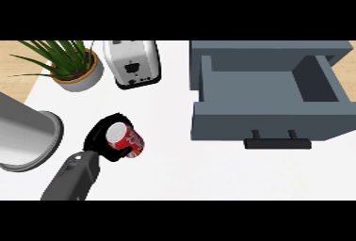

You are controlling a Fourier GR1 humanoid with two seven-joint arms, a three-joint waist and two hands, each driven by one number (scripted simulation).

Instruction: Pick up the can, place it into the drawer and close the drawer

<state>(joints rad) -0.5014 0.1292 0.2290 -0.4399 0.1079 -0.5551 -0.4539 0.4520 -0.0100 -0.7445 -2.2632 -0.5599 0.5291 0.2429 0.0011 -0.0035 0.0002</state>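
Your left robot hand (103,139) curled round the red can (128,140), fingers arcing over its silver top and hiding the can's near-left side; the can sat on the white counter (173,160), tilted with its top towards the hand. White lettering ran across the red label, but none of it could be read, and no brand could be told. The grey forearm behind the hand ran down and out of the lower edge of the view.

Your right robot hand did not show at all.

Well to the right of the hand and somewhat beyond it, the grey drawer (268,101) stood pulled open, its black handle (277,142) facing you; its far right corner was cut off by the view's edge, and the inside that showed was bare grey.

Just left of the hand, a large grey cylinder (24,134) lay partly out of view at the left edge, and what it was could not be made out. Beyond the hand, a white toaster (133,63) stood on the counter with its top cropped, a dark panel on its front too small to read. Beyond and to the left of the hand, a potted plant (69,63) in a pale pot had its leaves clipped by the upper edge.
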